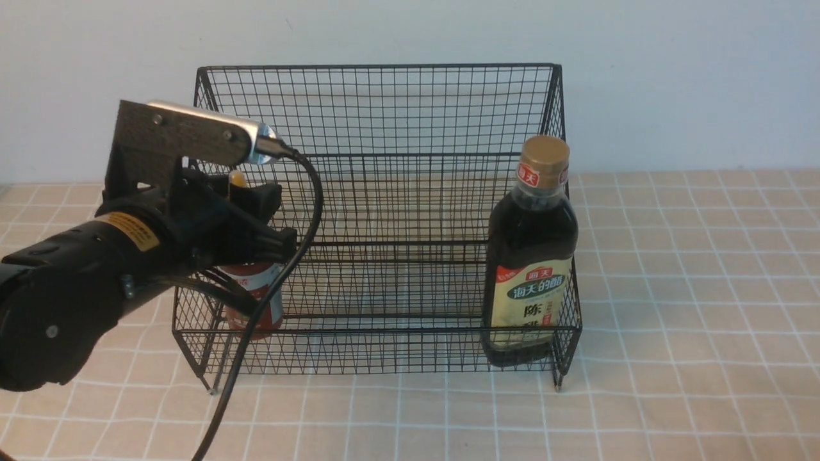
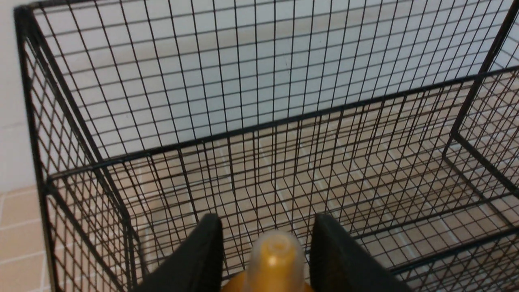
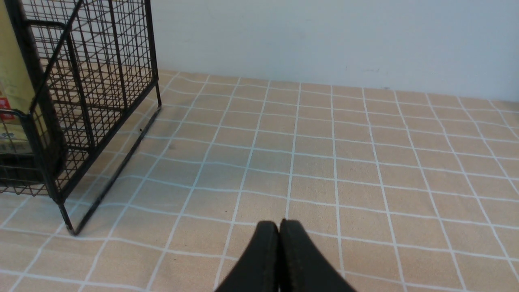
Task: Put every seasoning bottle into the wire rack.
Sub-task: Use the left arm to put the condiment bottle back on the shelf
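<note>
The black wire rack [image 1: 384, 109] stands on the checked cloth. The tall dark-liquid bottle [image 1: 530, 256], with gold cap and cream-green label, stands upright in the rack's front right corner; its label shows in the right wrist view [image 3: 12, 81]. My left gripper [image 1: 256, 208] is shut on the small red-sauce bottle [image 1: 259, 298] and holds it upright inside the rack's front left corner. The yellow nozzle [image 2: 277, 259] sits between the black fingers [image 2: 202, 255]. I cannot tell whether the bottle's base rests on the mesh. My right gripper [image 3: 279, 223] is shut and empty over the cloth, right of the rack.
A beige checked tablecloth [image 1: 692, 288] covers the table and a pale wall rises behind the rack. The left arm's black cable [image 1: 307, 224] hangs across the rack's front. The rack's right side and foot [image 3: 101, 121] lie left of my right gripper.
</note>
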{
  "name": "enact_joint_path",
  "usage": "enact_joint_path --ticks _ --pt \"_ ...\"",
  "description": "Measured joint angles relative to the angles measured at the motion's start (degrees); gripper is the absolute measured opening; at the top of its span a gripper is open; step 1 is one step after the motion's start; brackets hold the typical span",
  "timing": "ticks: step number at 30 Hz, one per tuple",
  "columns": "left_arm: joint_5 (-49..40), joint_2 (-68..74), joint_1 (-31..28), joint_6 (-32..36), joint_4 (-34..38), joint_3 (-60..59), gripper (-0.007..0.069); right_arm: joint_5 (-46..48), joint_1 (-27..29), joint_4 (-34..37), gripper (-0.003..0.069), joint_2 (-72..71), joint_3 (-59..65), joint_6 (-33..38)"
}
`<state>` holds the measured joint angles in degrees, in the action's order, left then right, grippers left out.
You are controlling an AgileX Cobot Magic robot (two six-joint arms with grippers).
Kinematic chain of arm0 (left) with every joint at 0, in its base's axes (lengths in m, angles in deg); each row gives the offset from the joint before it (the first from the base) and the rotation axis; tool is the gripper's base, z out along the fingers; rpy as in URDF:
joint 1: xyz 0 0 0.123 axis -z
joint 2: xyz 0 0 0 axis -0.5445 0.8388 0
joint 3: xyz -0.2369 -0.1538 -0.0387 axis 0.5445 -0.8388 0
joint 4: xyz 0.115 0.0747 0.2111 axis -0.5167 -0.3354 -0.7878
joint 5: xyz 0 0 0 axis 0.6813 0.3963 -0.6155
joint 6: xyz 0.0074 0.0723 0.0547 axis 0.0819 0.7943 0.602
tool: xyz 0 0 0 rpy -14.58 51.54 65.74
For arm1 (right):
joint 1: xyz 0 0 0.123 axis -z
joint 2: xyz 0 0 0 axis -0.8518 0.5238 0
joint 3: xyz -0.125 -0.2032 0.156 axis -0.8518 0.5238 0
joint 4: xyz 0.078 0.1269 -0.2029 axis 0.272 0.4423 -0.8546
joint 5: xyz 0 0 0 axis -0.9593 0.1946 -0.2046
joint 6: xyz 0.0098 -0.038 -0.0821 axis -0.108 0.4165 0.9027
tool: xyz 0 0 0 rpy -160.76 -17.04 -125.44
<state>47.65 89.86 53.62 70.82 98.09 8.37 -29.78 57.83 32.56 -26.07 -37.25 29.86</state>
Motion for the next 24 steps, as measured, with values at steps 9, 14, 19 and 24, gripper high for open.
enact_joint_path --ticks 9,14,19,24 --pt "-2.4 2.5 0.0 0.0 0.0 0.0 0.0253 0.0 0.0 0.0 -0.0013 0.0 0.0 0.0" --pt "-3.6 3.5 0.0 0.0 0.0 0.0 0.0253 0.0 0.0 0.0 -0.0013 0.0 0.0 0.0" --pt "-4.3 3.7 0.0 0.0 0.0 0.0 0.0267 0.0 0.0 0.0 -0.0013 0.0 0.0 0.0" --pt "-5.5 3.6 0.0 0.0 1.2 0.4 0.0383 0.0 0.0 0.0 -0.0013 0.0 0.0 0.0"
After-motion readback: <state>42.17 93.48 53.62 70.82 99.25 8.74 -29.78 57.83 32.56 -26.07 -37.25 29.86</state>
